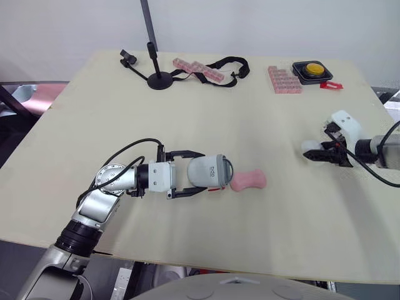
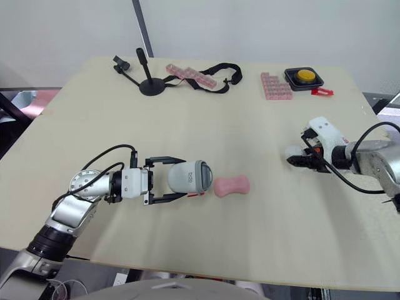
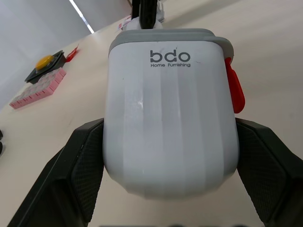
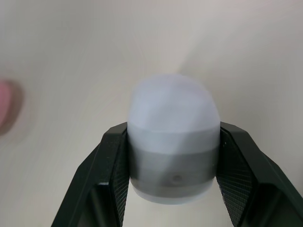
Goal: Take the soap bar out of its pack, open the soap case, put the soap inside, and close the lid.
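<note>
The white soap case (image 1: 209,172) with a grey lid and a red latch (image 3: 235,90) is held on its side above the table. My left gripper (image 1: 201,172) is shut on it, one finger pressed to each side. The pink soap bar (image 1: 248,180) lies bare on the table, just beyond the lid end of the case. Far to the right, my right gripper (image 1: 314,154) is shut on a small white and grey rounded piece (image 4: 173,142), held just above the table. I cannot tell what this piece is.
At the back of the table stand a black stand (image 1: 159,78), a black strap (image 1: 228,64), two pink trays (image 1: 199,69) (image 1: 284,79) and a black box with a yellow button (image 1: 312,70). The table's front edge (image 1: 187,265) is near my left arm.
</note>
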